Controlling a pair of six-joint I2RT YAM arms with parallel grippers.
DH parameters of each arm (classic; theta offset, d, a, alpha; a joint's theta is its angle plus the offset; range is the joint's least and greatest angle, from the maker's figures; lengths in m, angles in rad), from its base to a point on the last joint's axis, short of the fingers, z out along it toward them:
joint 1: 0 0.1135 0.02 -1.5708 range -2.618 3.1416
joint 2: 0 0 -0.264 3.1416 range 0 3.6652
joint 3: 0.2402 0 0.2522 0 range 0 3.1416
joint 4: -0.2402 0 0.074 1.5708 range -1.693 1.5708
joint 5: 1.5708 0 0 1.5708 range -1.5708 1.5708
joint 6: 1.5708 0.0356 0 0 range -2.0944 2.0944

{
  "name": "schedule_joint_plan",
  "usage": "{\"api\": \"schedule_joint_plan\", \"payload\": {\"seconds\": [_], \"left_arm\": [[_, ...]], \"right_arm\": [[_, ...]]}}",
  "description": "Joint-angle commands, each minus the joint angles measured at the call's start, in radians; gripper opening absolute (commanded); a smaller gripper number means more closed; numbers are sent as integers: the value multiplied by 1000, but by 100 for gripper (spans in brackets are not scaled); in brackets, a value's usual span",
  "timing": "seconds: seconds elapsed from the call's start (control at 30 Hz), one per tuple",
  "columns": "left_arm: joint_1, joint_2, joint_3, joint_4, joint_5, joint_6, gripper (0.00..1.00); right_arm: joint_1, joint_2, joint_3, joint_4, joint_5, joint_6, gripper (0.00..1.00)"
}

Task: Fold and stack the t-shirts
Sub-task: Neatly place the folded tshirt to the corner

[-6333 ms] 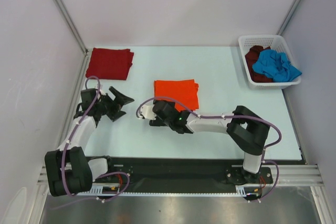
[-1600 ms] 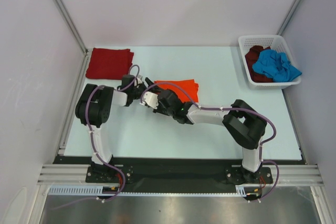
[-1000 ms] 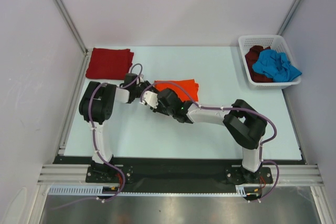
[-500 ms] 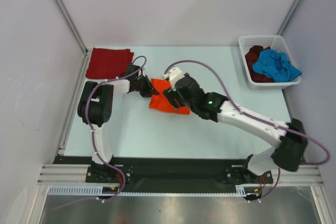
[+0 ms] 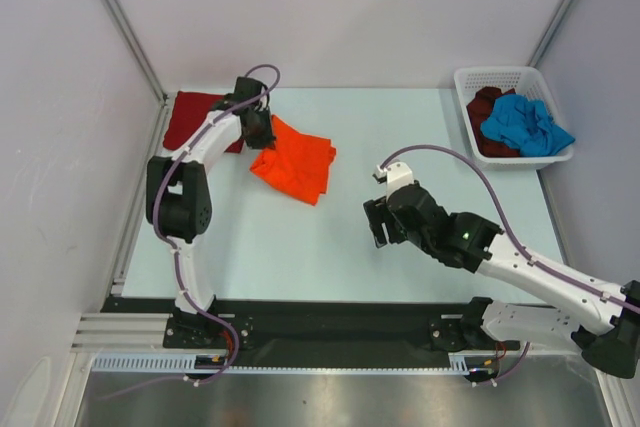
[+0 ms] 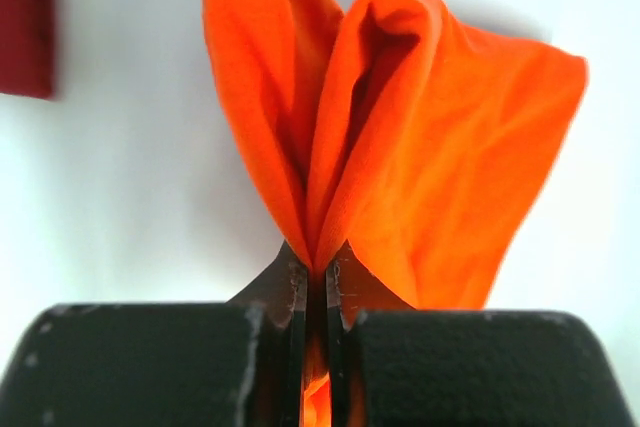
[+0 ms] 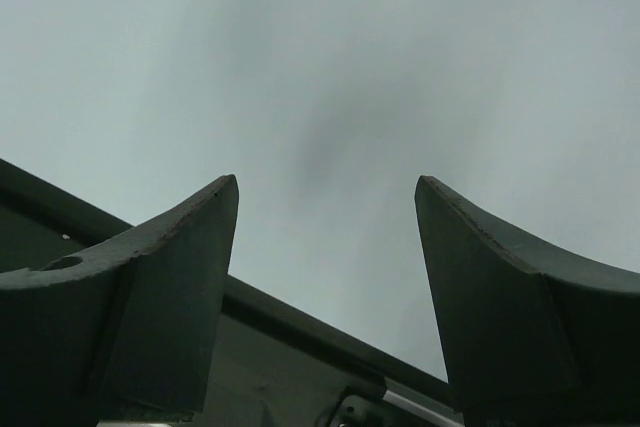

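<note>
The folded bright orange t-shirt hangs slanted over the table's back left, pinched at its upper corner by my left gripper, which is shut on it. In the left wrist view the orange cloth fans out from between the closed jaws of the left gripper. A folded dark red t-shirt lies in the back left corner, partly behind the left arm. A blue t-shirt and a dark maroon t-shirt lie crumpled in the basket. My right gripper is open and empty mid-table, seen over bare table.
The white lattice basket stands at the back right corner. Grey walls close the table on three sides. The black mounting rail runs along the near edge.
The left gripper has carried the orange t-shirt up and to the back left, toward the dark red one. The right gripper has let go, opened and drawn back toward mid-table.
</note>
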Motion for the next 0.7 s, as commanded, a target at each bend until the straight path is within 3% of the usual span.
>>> {"api": "schedule_joint_plan", "payload": {"seconds": [0.0,0.1,0.33,0.67], "left_arm": [[-4,-49,118,-84,-156,68,0],[-6,-30,225,-115,-209,81,0],[-7,178,683,-328,-310,139,0],[14,200,719,-271,-310,136,0]], "right_arm": [[0,-17,-33,-3,-18,38,76],[-6,-22,-53,17,-41,45,76],[-33,15,-47,17,-64,64,75],[-79,18,-49,1,-71,53,75]]}}
